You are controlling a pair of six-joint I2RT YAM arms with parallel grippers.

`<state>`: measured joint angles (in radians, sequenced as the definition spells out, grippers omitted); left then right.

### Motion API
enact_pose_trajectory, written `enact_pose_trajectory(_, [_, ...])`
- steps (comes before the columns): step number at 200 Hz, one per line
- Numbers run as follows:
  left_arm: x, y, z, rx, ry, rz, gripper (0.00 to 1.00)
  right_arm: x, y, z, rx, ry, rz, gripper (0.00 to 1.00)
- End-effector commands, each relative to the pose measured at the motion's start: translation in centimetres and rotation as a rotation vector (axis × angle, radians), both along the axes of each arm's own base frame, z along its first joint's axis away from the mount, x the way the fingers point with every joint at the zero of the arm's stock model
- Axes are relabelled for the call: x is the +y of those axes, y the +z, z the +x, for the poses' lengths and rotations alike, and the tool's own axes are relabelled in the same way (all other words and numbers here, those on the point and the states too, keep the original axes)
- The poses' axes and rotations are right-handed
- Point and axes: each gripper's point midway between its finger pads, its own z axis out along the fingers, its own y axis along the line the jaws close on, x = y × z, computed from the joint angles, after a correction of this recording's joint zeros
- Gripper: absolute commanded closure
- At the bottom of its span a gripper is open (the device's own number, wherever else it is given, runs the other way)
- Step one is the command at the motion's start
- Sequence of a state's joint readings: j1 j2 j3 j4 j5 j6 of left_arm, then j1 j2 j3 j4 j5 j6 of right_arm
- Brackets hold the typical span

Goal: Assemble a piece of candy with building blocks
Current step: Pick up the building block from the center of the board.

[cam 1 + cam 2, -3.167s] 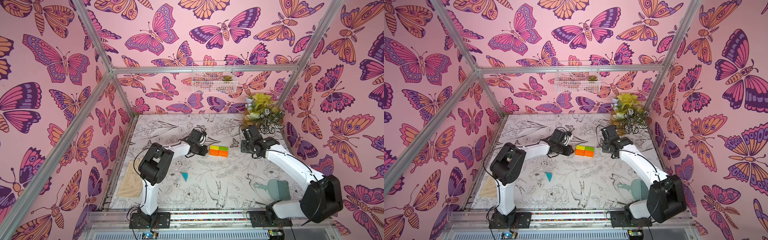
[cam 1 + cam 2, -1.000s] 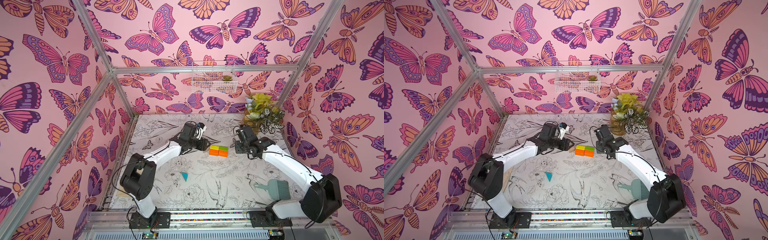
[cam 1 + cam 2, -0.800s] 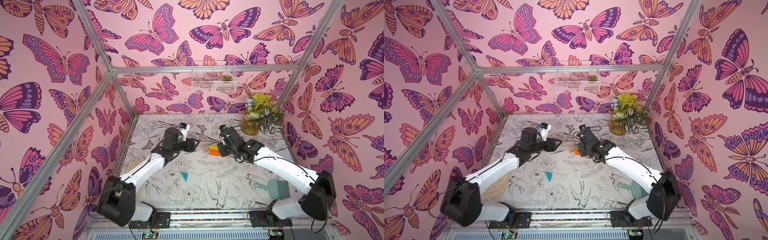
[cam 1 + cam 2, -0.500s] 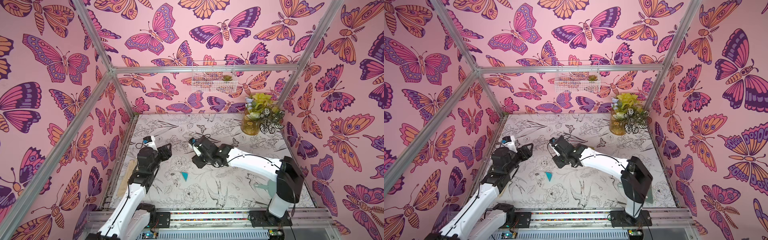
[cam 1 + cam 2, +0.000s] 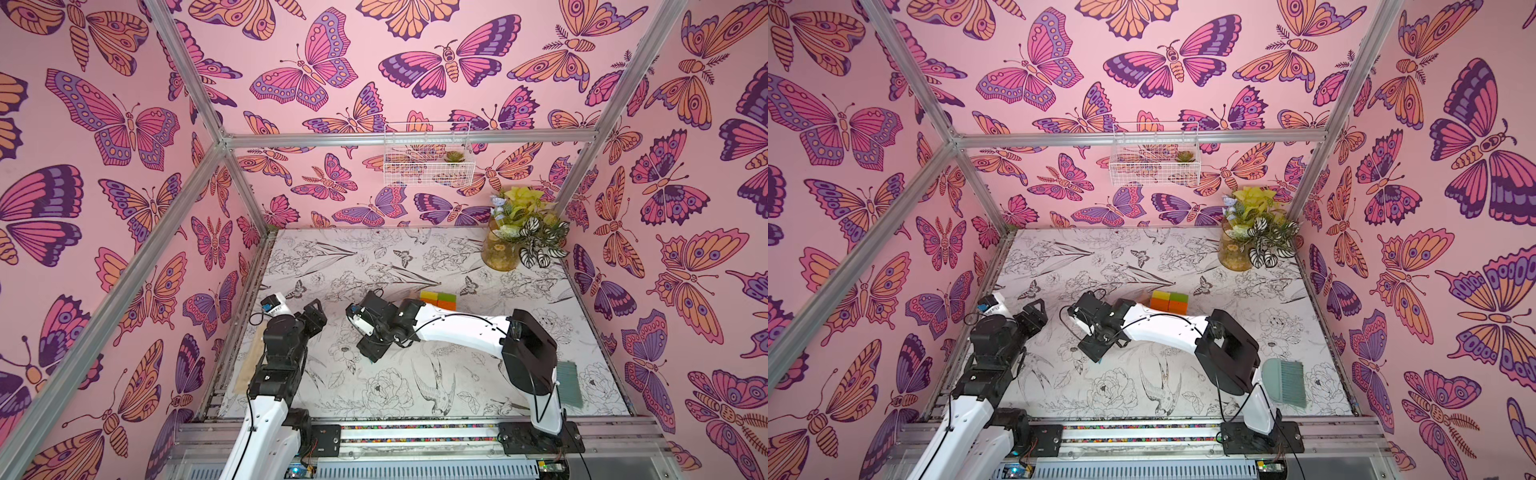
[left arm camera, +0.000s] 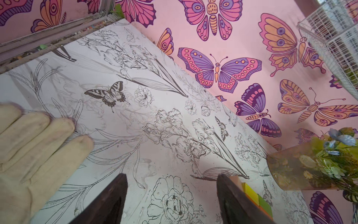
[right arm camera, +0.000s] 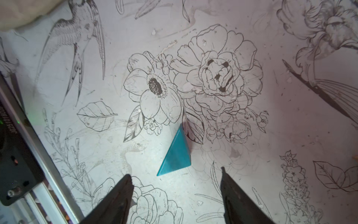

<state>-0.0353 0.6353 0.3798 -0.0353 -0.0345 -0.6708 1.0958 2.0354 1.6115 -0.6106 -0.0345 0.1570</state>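
Yellow [image 5: 428, 296], green [image 5: 446, 297] and orange [image 5: 438, 305] building blocks sit joined as a rectangle mid-table, also in a top view [image 5: 1169, 302]. A tan triangle [image 6: 237, 180] peeks beside the yellow block [image 6: 249, 189] behind one finger of my left gripper. My left gripper [image 5: 315, 318] [image 6: 172, 177] hovers open and empty near the table's left edge. My right gripper [image 5: 369, 353] [image 7: 175, 175] reaches across to the front left, open, with the teal-blue triangle [image 7: 175, 155] lying flat just ahead of its fingertips, untouched. The arm hides that triangle in both top views.
A cream glove [image 6: 33, 147] lies at the left edge beside my left arm. A vase of flowers [image 5: 505, 249] stands at the back right. A wire basket [image 5: 428, 160] hangs on the back wall. A teal brush [image 5: 1285, 382] lies at the front right.
Both arms left the joined blocks. The left arm drew back to the left edge; the right arm swung across to above the teal triangle. Both pairs of jaws opened wider.
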Motion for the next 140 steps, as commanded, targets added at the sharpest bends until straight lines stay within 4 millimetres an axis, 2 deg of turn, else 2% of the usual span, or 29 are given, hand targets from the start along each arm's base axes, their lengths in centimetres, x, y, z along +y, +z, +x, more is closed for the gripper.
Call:
enact_pose_trajectory(1, [0.6, -1.2, -0.2, 0.029, 0.024, -0.009, 0.24, -0.2, -0.8, 0.0, 0.010, -0.007, -0.048, 0.26])
enact_pose_trajectory(50, [0.8, -1.3, -0.1, 0.034, 0.024, -0.023, 0.24, 0.1, -3.1, -0.1, 0.044, 0.001, -0.086, 0.26])
enact_pose_trajectory(140, [1.1, -1.2, 0.0, 0.030, 0.029, -0.022, 0.24, 0.6, -3.9, 0.1, 0.043, -0.011, -0.080, 0.32])
